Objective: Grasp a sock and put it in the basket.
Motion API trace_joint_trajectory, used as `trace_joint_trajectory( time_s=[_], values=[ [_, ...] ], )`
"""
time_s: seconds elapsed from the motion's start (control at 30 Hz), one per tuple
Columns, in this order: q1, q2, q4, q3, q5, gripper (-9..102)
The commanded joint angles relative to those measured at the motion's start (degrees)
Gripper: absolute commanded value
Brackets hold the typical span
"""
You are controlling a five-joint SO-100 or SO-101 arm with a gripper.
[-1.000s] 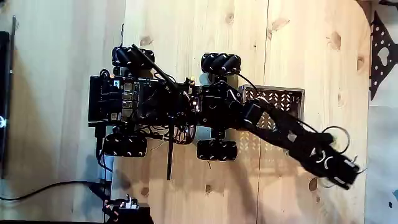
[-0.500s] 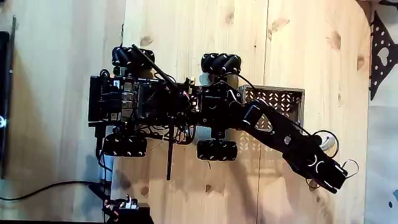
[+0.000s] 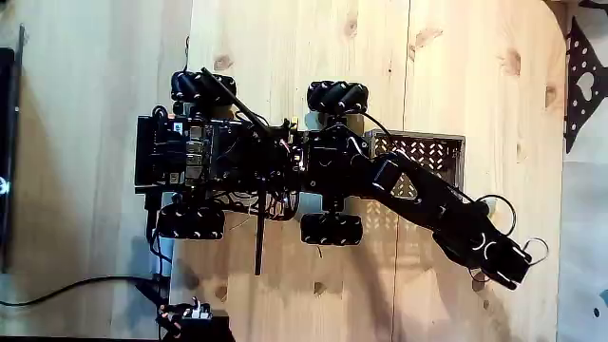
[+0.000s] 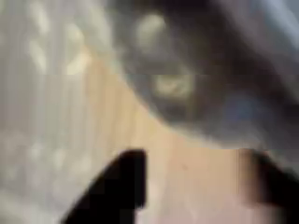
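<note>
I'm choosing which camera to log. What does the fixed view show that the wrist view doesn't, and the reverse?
Fixed view alone: the wheeled base, the grey basket at its front, the arm stretched past the basket over the wooden table, and a black cable. Wrist view alone: a blurred close-up with two dark finger shapes at the bottom edge and a dark grey-brown blur above. Both share the light wood surface. I cannot make out the sock in either.

The arm (image 3: 432, 209) covers much of the basket (image 3: 432, 150) in the fixed view, the gripper (image 3: 508, 275) shows no readable jaws, and the wrist view is a blur of dark shapes.
</note>
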Motion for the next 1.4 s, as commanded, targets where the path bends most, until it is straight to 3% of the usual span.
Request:
trace_joint_trajectory(
  time_s=[0.0,0.17,0.33,0.43,1.07,1.37],
  values=[
    [-3.8,10.9,14.5,-0.5,-3.0,46],
    [-9.9,23.2,14.7,-0.2,-10.5,50],
    [-11.5,26.6,14.6,0.1,-30.5,49],
    [-11.7,26.8,14.5,-0.1,-36.9,49],
    [-0.4,11.6,14.5,0.1,-44.5,44],
    [-3.0,2.7,14.6,0.1,-39.0,41]
  ],
)
